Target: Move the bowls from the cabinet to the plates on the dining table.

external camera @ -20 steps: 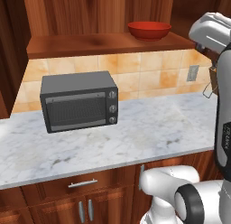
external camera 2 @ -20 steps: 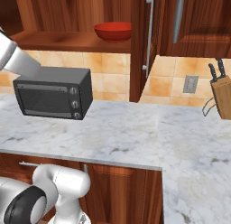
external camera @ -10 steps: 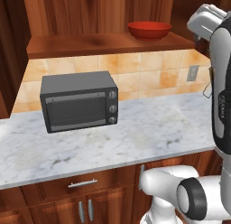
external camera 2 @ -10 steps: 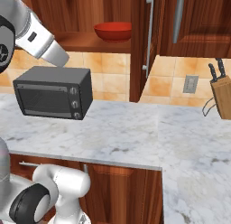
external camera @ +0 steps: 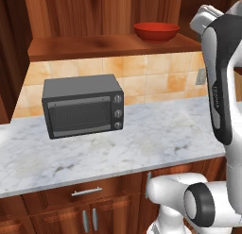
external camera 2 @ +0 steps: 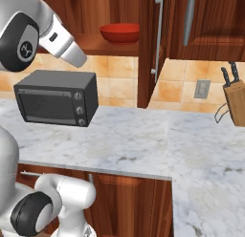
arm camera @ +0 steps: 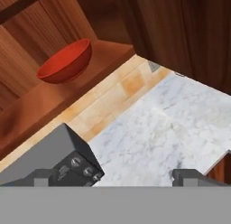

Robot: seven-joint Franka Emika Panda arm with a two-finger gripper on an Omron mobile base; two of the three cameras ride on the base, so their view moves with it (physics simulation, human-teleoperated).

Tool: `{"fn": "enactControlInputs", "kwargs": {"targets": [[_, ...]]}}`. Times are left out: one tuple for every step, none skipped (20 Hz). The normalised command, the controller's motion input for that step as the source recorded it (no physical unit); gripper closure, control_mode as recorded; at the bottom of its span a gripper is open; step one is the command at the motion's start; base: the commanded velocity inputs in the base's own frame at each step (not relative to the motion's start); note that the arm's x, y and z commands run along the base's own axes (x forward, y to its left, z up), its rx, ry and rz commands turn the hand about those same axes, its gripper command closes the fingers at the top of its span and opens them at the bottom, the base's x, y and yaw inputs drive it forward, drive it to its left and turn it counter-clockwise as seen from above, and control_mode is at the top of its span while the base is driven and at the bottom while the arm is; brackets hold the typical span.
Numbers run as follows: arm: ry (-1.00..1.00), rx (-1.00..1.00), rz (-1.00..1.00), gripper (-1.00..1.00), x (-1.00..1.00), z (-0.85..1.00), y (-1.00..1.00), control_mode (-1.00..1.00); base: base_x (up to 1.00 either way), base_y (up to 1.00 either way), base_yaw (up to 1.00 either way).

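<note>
The red bowl (external camera: 156, 31) sits upright on the open wooden shelf (external camera: 104, 45) of the cabinet (external camera 2: 191, 21), above a tiled backsplash. Below it, a dark toaster oven (external camera: 83, 111) stands on the marble counter (external camera: 142, 143), left of the bowl. A knife block (external camera 2: 235, 101) stands far right. The tool (arm camera: 115, 177) is released, fingers spread wide, holding nothing, well apart from the bowl.

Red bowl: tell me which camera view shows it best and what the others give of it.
The hand view shows the red bowl best: largest, unobstructed, with rim, inside and outer wall visible on the cabinet shelf. The left base view shows it smaller, high on the shelf beside the arm. The right base view shows it small too, its right edge near the cabinet's partition.
</note>
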Motion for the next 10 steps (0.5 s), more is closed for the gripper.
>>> {"fn": "enactControlInputs", "kwargs": {"targets": [[0.00,0.00,-0.10,-1.00,0.56,-0.05,-0.09,-1.00,0.00,0.00,0.00],[0.01,0.00,-0.09,-1.00,0.63,0.00,-0.05,-1.00,0.00,0.00,0.00],[0.02,0.00,-0.08,-1.00,0.69,0.00,-0.05,-1.00,0.00,0.00,0.00],[0.03,0.01,-0.07,-1.00,0.72,0.00,-0.05,-1.00,0.00,0.00,0.00],[0.03,0.02,-0.05,-1.00,0.75,0.00,-0.05,-1.00,0.00,0.00,0.00],[0.02,0.03,-0.04,-1.00,0.78,0.00,-0.05,-1.00,0.00,0.00,0.00],[0.03,0.03,-0.03,-1.00,0.79,0.00,-0.05,-1.00,0.00,0.00,0.00],[0.03,0.03,-0.01,-1.00,0.79,0.00,-0.05,-1.00,0.00,0.00,0.00],[0.04,0.03,0.00,-1.00,0.79,0.00,-0.05,-1.00,0.00,0.00,0.00],[0.04,0.03,0.00,-1.00,0.76,0.00,-0.06,-1.00,0.00,0.00,0.00]]}}
